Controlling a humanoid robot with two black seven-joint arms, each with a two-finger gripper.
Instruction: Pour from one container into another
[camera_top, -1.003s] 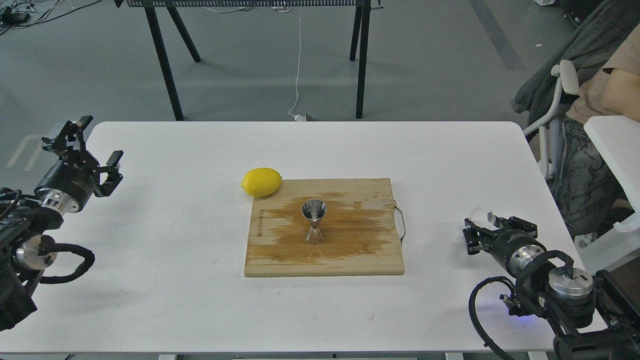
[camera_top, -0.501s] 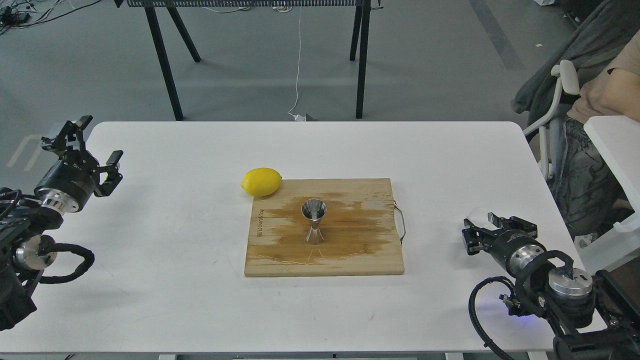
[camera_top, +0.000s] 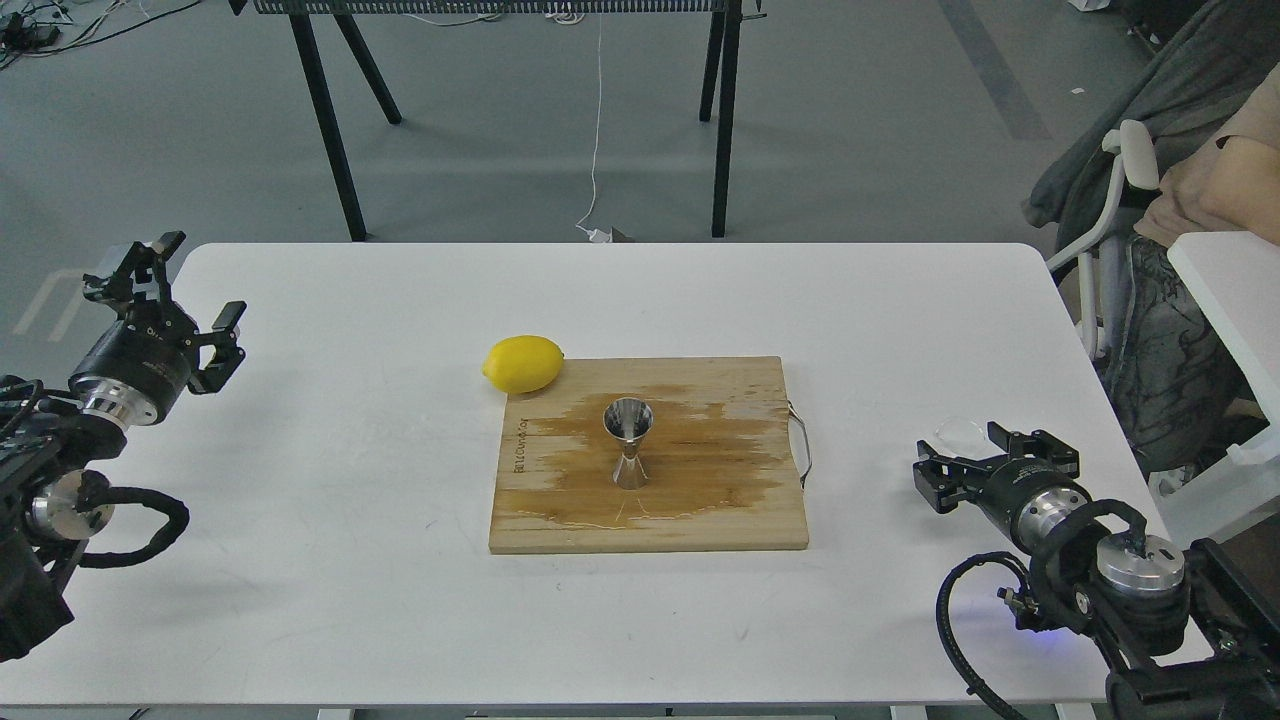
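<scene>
Head view: a white table carries a wooden cutting board near its middle, with a wet brown stain spread over much of the board's top. The steel jigger stands upright on that stain, its long axis vertical, the open upper cone facing up toward the camera and the lower cone resting on the wood. A yellow lemon lies on the table at the board's far left corner, touching or just beside its edge, with its long axis running roughly left to right. A thin metal handle sticks out from the board's right edge.

The clear glass cup sits on the table well to the right of the board, just beyond the right gripper. It is faint and see-through, so its tilt cannot be told. The right gripper's fingers are spread apart and hold nothing, with the cup near the gap between them.

The left gripper hangs above the table's left edge, far from the board, its fingers apart and empty.
</scene>
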